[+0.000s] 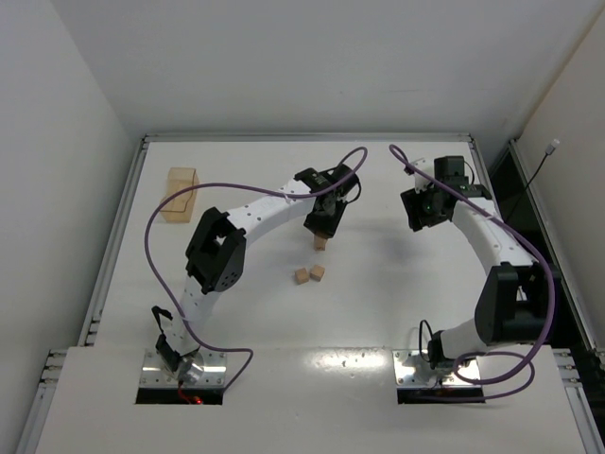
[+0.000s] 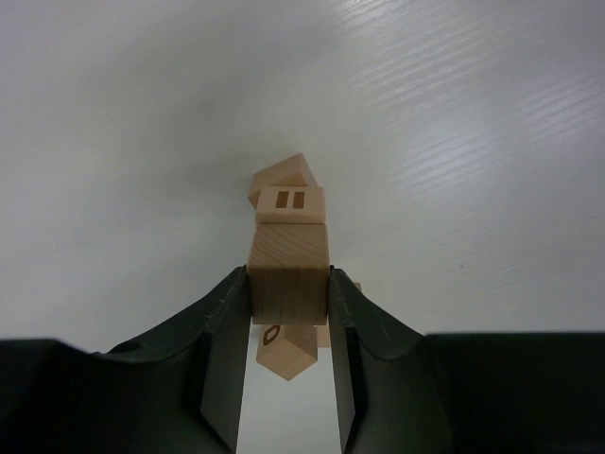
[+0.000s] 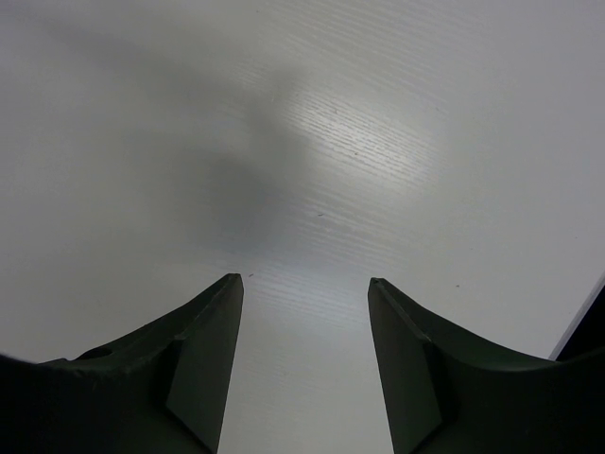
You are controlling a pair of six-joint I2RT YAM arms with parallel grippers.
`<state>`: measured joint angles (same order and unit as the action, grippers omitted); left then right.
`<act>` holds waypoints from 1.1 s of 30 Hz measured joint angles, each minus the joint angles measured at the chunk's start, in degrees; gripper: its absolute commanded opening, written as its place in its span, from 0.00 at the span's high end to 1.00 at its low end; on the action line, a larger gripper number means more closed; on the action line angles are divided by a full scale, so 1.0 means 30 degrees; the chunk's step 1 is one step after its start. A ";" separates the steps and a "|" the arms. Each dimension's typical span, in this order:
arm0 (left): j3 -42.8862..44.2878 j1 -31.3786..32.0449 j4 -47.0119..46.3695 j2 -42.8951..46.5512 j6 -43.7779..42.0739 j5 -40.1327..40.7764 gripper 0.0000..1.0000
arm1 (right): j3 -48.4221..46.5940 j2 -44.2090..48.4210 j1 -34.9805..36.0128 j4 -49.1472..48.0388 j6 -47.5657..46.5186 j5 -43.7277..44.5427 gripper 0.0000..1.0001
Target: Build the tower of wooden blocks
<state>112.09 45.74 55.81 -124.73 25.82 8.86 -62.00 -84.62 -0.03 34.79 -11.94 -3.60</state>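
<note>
While fingers of the left gripper clamp one cube, two loose cubes sit unstacked at its 6 o'clock; right gripper fingers apart, empty; stacking seemingly well underway.

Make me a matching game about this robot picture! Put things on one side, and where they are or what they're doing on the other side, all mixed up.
Things:
1. left gripper
2. right gripper
3. two loose wood blocks
4. tan tray

Clues:
A. sits at the far left of the table
B. open and empty
C. shut on a wood block
D. lie on the table, near its middle

Pairs: 1-C, 2-B, 3-D, 4-A
</note>
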 measured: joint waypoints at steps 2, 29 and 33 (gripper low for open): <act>0.0015 0.0000 0.0007 -0.0015 -0.0029 -0.0007 0.88 | -0.0044 -0.0066 0.0000 -0.0007 0.0000 -0.0007 0.48; 0.0080 -0.0007 -0.0029 -0.0066 -0.0211 0.0481 0.54 | -0.0124 -0.0248 0.0000 0.0000 0.0007 -0.0007 0.49; 0.0153 -0.0007 -0.0029 -0.0124 -0.0736 0.0444 0.21 | -0.0124 -0.0248 0.0000 0.0000 0.0007 -0.0022 0.49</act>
<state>112.55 45.71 55.72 -125.10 23.62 10.20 -62.37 -85.36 -0.03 34.79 -11.92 -3.66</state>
